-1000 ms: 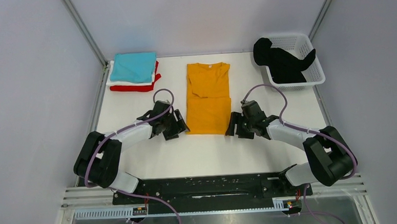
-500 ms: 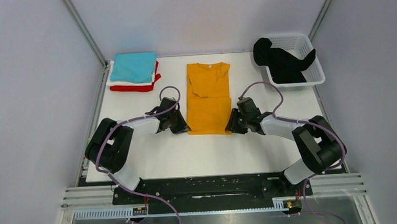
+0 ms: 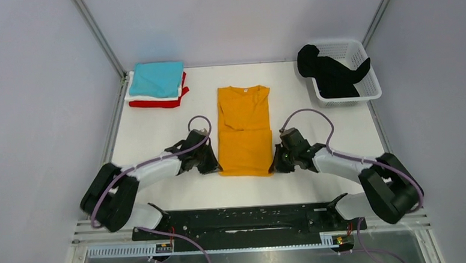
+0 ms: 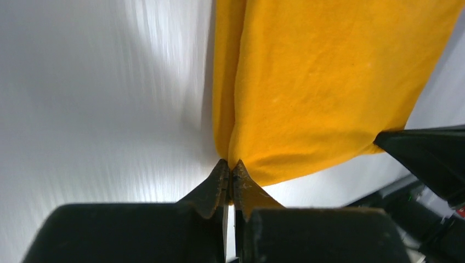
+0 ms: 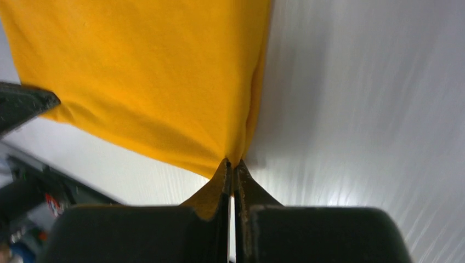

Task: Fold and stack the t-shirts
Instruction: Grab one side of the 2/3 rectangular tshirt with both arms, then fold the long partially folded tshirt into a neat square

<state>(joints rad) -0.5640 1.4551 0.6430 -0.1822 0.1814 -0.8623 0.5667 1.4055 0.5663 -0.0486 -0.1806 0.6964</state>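
Brightly, evenly lit from above; only soft, faint shadows in the top view. Smeared with streaky blur over the white worktop point(image 4: 82, 109) in both wrist views, with a glare patch low down.

Bare table point(image 3: 158, 126) lies open on both sides of the mustard-orange shirt point(image 3: 244, 131), which runs lengthwise down the middle. We find the near strip crossed by the left arm point(image 3: 148, 169) and right arm point(image 3: 340, 162). The left gripper point(image 3: 214, 165) and right gripper point(image 3: 274, 164) are pinched on the shirt's near corners. The far corners are taken by the stack of folded shirts point(image 3: 156, 84) and by the white basket point(image 3: 369, 82), with a black shirt point(image 3: 330, 75) spilling over its rim. Grey walls point(image 3: 237, 23) hem in three sides.
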